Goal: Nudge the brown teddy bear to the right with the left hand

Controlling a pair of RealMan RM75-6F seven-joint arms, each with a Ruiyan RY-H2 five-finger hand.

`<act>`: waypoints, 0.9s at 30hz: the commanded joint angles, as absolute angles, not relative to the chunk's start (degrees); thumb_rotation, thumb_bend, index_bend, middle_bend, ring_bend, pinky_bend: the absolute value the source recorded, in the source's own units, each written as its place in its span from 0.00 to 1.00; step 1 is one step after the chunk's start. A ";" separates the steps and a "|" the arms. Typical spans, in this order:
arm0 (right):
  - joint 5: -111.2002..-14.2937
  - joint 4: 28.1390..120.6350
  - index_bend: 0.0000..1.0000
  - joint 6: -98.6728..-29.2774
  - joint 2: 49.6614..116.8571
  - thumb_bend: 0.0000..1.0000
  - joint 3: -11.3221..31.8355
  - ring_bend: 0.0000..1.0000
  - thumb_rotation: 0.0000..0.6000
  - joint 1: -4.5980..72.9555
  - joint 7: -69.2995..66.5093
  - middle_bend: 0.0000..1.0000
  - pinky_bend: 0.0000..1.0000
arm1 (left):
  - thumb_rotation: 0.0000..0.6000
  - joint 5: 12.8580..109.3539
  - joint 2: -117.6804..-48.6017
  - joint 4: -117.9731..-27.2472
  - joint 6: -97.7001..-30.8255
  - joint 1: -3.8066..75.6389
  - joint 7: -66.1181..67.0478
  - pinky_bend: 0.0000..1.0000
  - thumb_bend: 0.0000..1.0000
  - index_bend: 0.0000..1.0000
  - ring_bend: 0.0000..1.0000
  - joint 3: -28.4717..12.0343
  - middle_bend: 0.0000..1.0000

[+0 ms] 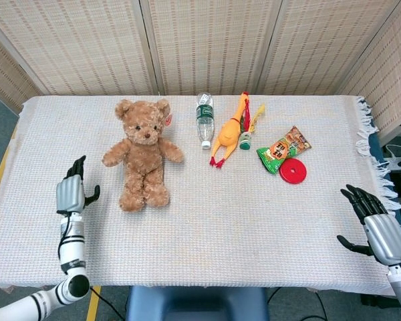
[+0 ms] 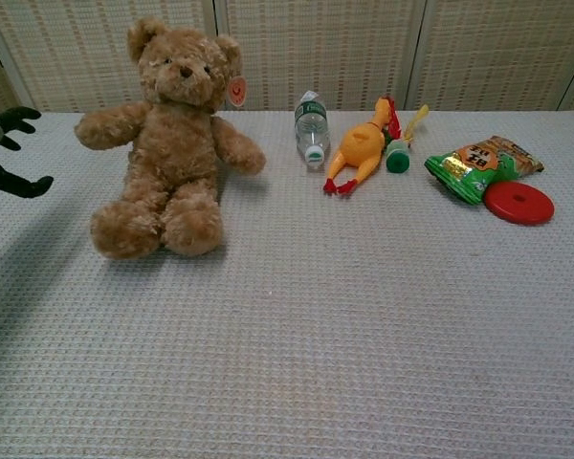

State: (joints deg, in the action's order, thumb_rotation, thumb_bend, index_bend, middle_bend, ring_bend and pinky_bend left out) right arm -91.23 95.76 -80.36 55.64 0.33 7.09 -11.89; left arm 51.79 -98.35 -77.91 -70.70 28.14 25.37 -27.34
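The brown teddy bear sits on the white woven table cover, left of centre, facing the robot; in the chest view the teddy bear is upright at the upper left. My left hand hovers to the left of the bear, fingers pointing up and apart, empty, a short gap from its arm. In the chest view my left hand just enters at the left edge. My right hand is open near the table's right front corner, holding nothing.
To the right of the bear lie a clear water bottle, a yellow rubber chicken, a small green-capped item, a green snack bag and a red disc. A fringe lines the cover's right edge.
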 commanded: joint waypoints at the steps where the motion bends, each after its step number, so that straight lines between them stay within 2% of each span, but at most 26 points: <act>1: -91.12 95.90 0.00 -80.19 55.46 0.09 0.27 0.00 1.00 7.15 -11.90 0.01 0.10 | 1.00 47.56 -101.60 -73.79 -69.48 32.04 26.55 0.33 0.38 0.00 0.15 -30.68 0.09; 6: -90.99 96.04 0.00 -79.96 55.17 0.09 0.29 0.00 1.00 7.32 -12.45 0.01 0.10 | 1.00 44.30 -103.47 -71.64 -69.49 35.17 26.94 0.34 0.38 0.02 0.16 -32.76 0.10; 14: -90.91 96.26 0.00 -79.77 54.89 0.09 0.18 0.00 1.00 7.40 -12.54 0.01 0.10 | 1.00 41.34 -105.67 -71.06 -70.73 38.09 24.41 0.36 0.38 0.10 0.20 -35.32 0.19; 27: -90.44 96.24 0.00 -79.65 54.79 0.09 0.40 0.00 1.00 7.58 -12.95 0.01 0.10 | 1.00 39.43 -106.09 -72.53 -71.80 40.09 22.11 0.40 0.38 0.19 0.27 -35.74 0.27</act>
State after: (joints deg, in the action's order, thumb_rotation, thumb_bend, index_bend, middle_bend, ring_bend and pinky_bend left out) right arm -90.45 96.25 -79.66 54.78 0.40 7.58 -12.95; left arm 39.67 -106.28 -71.96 -71.99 40.11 22.22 -35.85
